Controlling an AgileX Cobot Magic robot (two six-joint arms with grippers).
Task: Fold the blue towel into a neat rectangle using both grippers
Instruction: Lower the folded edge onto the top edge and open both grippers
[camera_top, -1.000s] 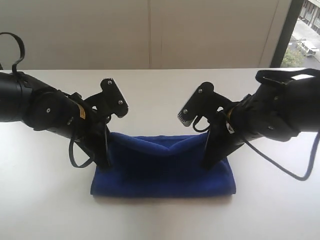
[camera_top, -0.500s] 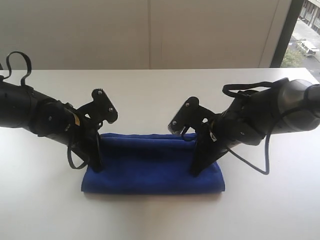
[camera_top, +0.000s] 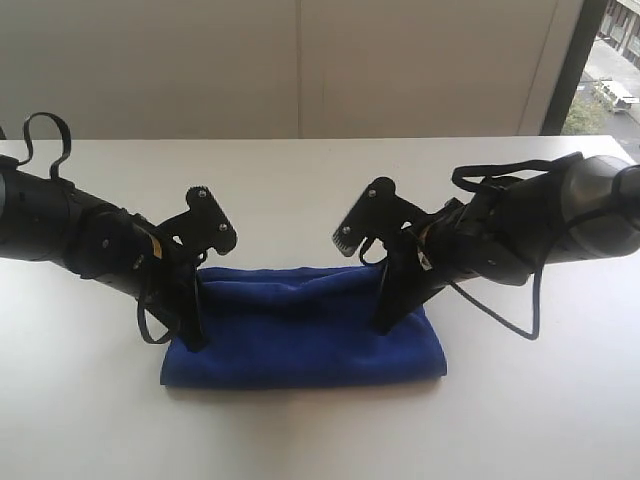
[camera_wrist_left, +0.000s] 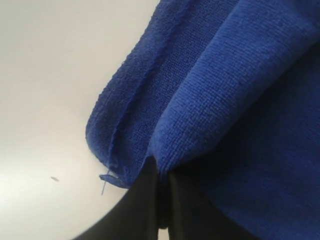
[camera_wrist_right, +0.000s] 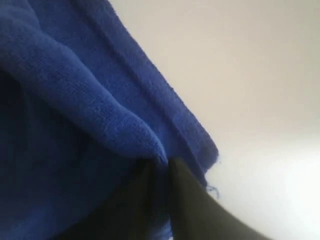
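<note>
Folded blue towel lying mid-worktop; left hand at its left end, right hand at its right end, each pinching a fold of cloth

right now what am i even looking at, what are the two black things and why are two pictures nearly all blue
Those are two robot arms, each ending in a gripper, a two-fingered pincer. The wide picture comes from a camera off the arms: the left gripper and right gripper reach down onto a blue towel, folded over on a white table. The blue close-ups come from a camera on each wrist. The left gripper is shut on a towel fold; the right one's fingers sit at another fold, its grip unclear.
</note>
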